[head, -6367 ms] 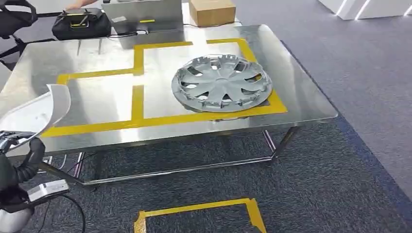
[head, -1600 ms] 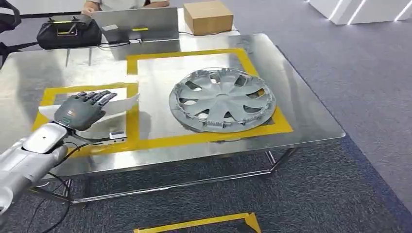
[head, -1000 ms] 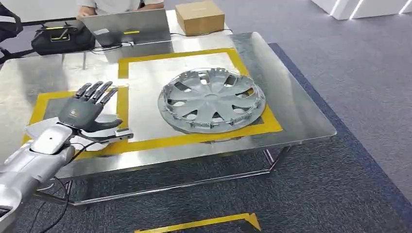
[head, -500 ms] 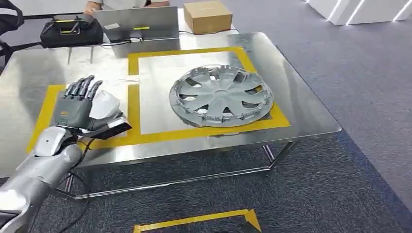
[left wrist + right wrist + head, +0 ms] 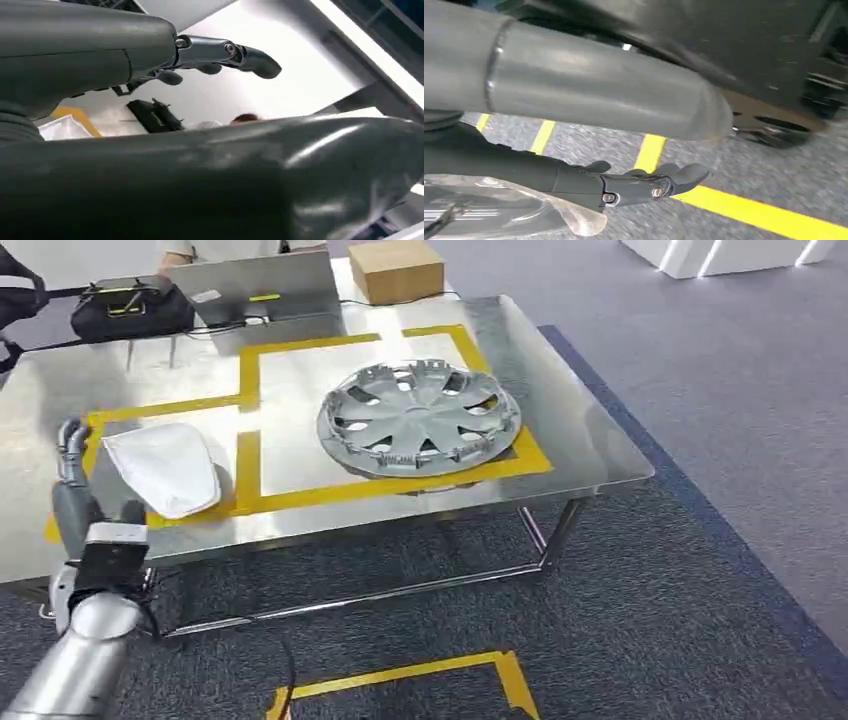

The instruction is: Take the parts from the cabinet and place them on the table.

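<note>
White mirror cover [image 5: 163, 468] now lies released on bench [image 5: 590, 455], left of hubcap [image 5: 418, 419]. Left hand [image 5: 75, 498] has drawn back, fingers apart, empty; right hand [image 5: 634, 182] hangs loosely uncurled, empty. Placement looks complete.

A cardboard box [image 5: 396, 269], an open laptop [image 5: 253, 290] and a black bag [image 5: 130, 310] line the far edge of a steel table [image 5: 590, 440], where a person [image 5: 240, 248] sits behind the laptop, on grey carpet [image 5: 700, 570].
</note>
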You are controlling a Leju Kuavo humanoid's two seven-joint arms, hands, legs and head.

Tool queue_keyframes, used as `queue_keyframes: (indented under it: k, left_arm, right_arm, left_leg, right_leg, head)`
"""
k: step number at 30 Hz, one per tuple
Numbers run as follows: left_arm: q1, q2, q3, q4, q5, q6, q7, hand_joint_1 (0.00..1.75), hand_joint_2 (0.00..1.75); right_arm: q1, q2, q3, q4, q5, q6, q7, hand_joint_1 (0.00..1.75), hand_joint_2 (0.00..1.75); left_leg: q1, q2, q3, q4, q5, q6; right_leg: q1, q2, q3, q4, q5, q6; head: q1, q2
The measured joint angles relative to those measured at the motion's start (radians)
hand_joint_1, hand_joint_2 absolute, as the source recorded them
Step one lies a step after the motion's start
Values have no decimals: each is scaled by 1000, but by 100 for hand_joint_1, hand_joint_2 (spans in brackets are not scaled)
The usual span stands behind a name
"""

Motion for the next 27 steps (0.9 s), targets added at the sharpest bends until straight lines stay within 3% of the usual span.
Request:
queue_keyframes:
  k: [1,2,4,5,6,7,9,10,11,12,14,15,16,17,18,19,20,21,26,27]
  left_arm:
    - [38,-1,10,-52,11,5,-18,0,0]
    - [73,-4,18,-95,28,5,-32,0,0]
    - [117,-12,29,-160,44,10,-53,0,0]
    - [135,-14,34,-188,37,21,-64,0,0]
    - [152,-18,40,-217,24,37,-76,0,0]
    - [169,-20,43,-236,15,53,-85,0,0]
    - [211,-25,49,-270,6,79,-94,0,0]
    - [226,-29,50,-279,5,83,-96,0,0]
    - [234,-35,51,-289,4,86,-98,0,0]
    - [241,-37,51,-299,3,86,-99,0,0]
    - [256,-40,55,-311,3,89,-100,0,0]
    - [262,-41,56,-314,3,89,-100,0,0]
    - [266,-42,56,-316,3,89,-100,0,0]
    - [269,-44,56,-318,3,90,-100,0,0]
    - [271,-46,56,-320,3,93,-101,0,0]
    - [275,-47,58,-323,5,99,-101,0,0]
    - [281,-49,61,-327,6,107,-101,0,0]
    - [291,-52,65,-334,7,117,-101,0,0]
    - [292,-52,66,-335,7,120,-101,0,0]
    - [297,-53,69,-338,8,124,-103,0,0]
  right_arm:
    - [3,0,-2,0,0,0,-2,0,0]
    - [5,0,-2,1,1,0,-3,0,0]
    - [6,0,-4,1,2,0,-6,0,0]
    - [5,1,-6,1,3,0,-9,0,0]
    - [5,3,-7,1,4,-1,-11,0,0]
    - [5,3,-8,1,5,-5,-12,0,0]
    - [4,3,-9,1,6,-7,-13,0,0]
    - [7,3,-10,3,6,-8,-13,0,0]
    - [6,2,-10,3,6,-8,-13,0,0]
    - [6,2,-10,3,6,-8,-11,0,0]
    - [6,2,-10,3,6,-8,-12,0,0]
    - [6,2,-11,3,6,-9,-12,0,0]
    - [6,2,-11,3,6,-9,-12,0,0]
    - [6,2,-12,3,6,-10,-12,0,0]
    - [6,2,-13,3,6,-10,-12,0,0]
    - [5,2,-14,3,6,-11,-12,0,0]
    - [2,2,-16,3,8,-13,-10,0,0]
    - [1,2,-16,3,10,-16,-7,0,0]
    - [1,2,-16,3,11,-17,-6,0,0]
    - [1,2,-16,3,11,-18,-6,0,0]
  left_leg:
    - [-1,0,12,21,12,3]
    - [-1,0,41,4,44,9]
    - [-8,0,145,-127,95,27]
    - [-16,0,220,-225,84,41]
    - [-22,2,271,-307,60,50]
    - [-20,2,282,-331,50,47]
    - [-27,0,273,-329,64,52]
    - [-19,3,259,-342,79,57]
    - [-16,6,253,-342,93,63]
    - [-14,6,238,-343,102,72]
    - [-15,6,209,-341,124,70]
    - [-15,6,193,-339,136,69]
    - [-15,7,178,-337,147,68]
    - [-15,7,160,-334,159,66]
    - [-15,7,144,-330,168,63]
    - [-14,7,133,-325,177,60]
    - [-14,7,122,-320,185,56]
    - [-20,7,113,-314,190,51]
    - [-20,7,112,-313,191,51]
    - [-20,8,109,-311,195,49]
  right_leg:
    - [3,-1,-15,1,10,-1]
    - [6,-1,-29,3,19,-1]
    - [13,-3,-53,5,36,1]
    - [13,-5,-57,6,43,3]
    - [21,-5,-63,9,47,7]
    - [19,-8,-65,8,57,13]
    - [12,-9,-67,3,76,26]
    - [18,-8,-70,4,79,31]
    - [13,-5,-84,17,44,37]
    - [11,-5,-106,59,-15,44]
    - [4,-6,-135,201,-126,56]
    - [3,-6,-143,267,-148,60]
    - [3,-6,-140,300,-135,62]
    - [1,-6,-116,296,-93,64]
    - [1,-6,-76,258,-55,64]
    - [1,-6,-18,185,-28,62]
    - [0,-6,50,96,-32,61]
    - [2,-5,128,2,-62,59]
    - [2,-5,132,-10,-64,58]
    - [2,-3,145,-40,-73,54]
  head:
    - [-1,0]
    - [0,0]
    - [0,0]
    - [1,0]
    - [0,0]
    - [2,0]
    - [0,0]
    - [0,0]
    - [-2,0]
    - [8,0]
    - [7,0]
    - [8,0]
    - [8,0]
    - [8,0]
    - [8,0]
    - [8,0]
    - [8,0]
    - [9,0]
    - [10,0]
    - [9,0]
